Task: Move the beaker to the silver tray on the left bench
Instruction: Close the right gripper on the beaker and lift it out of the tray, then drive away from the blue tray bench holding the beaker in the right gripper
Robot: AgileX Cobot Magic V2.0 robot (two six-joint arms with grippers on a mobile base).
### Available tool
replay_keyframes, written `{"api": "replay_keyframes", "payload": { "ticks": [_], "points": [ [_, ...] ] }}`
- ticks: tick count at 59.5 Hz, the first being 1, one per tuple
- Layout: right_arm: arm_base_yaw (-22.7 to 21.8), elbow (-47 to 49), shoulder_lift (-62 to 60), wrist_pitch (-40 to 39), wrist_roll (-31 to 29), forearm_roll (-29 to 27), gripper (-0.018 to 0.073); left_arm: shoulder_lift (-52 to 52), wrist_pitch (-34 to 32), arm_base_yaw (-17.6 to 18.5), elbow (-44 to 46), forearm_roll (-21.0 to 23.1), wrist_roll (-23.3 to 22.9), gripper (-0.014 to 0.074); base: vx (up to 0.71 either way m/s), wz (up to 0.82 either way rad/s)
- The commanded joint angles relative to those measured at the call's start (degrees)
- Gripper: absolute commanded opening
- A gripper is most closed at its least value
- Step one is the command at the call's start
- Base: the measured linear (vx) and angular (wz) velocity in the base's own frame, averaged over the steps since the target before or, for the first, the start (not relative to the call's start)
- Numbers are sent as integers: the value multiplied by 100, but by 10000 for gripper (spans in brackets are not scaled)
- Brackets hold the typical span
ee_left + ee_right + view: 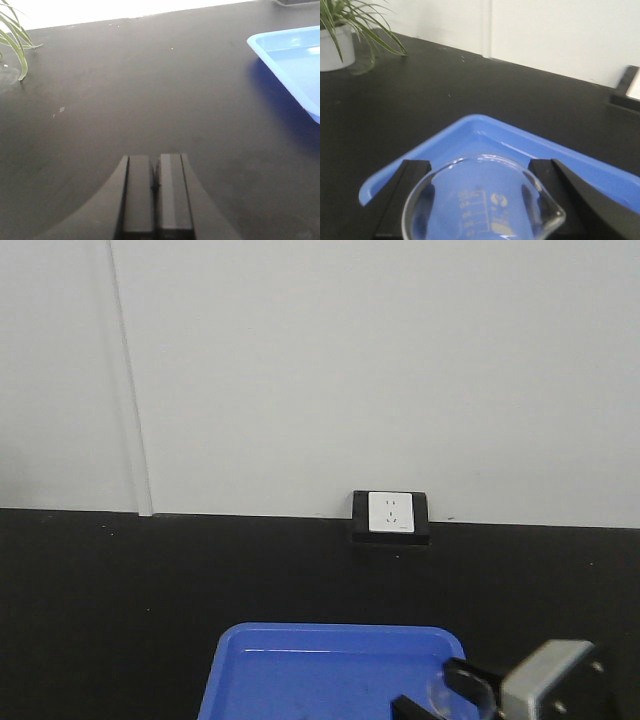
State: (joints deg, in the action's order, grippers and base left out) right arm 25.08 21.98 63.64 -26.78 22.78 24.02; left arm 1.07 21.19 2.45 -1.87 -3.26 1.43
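My right gripper (480, 167) is shut on the small clear beaker (482, 205), one black finger on each side of its glass wall. The beaker has printed graduation marks and nothing inside. It is over the near end of the blue plastic tray (470, 125). In the front view the right gripper (442, 692) and beaker show at the bottom right, over that tray (330, 640). My left gripper (156, 160) is shut and empty, low over the matte black bench top (150, 75). The silver tray is out of view.
The blue tray's corner (280, 45) lies right of my left gripper. A black and white socket box (390, 517) stands against the white wall. A potted plant (335, 40) stands at the far left, and its leaves (12, 35) reach into the left wrist view.
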Motion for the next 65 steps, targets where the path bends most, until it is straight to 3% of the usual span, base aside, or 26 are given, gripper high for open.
{"api": "replay_keyframes", "payload": {
  "ticks": [1, 17, 65],
  "points": [
    [-11, -264, -962, 225, 0, -48, -14, 41, -431, 45, -114, 15, -10, 1, 0, 0],
    [-11, -678, -2598, 1471, -2, -48, -14, 41, -431, 45, -114, 15, -10, 1, 0, 0],
    [-11, -678, -2671, 1526, -2, -42, -11, 41, -431, 45, -114, 15, -10, 1, 0, 0]
  ]
}}
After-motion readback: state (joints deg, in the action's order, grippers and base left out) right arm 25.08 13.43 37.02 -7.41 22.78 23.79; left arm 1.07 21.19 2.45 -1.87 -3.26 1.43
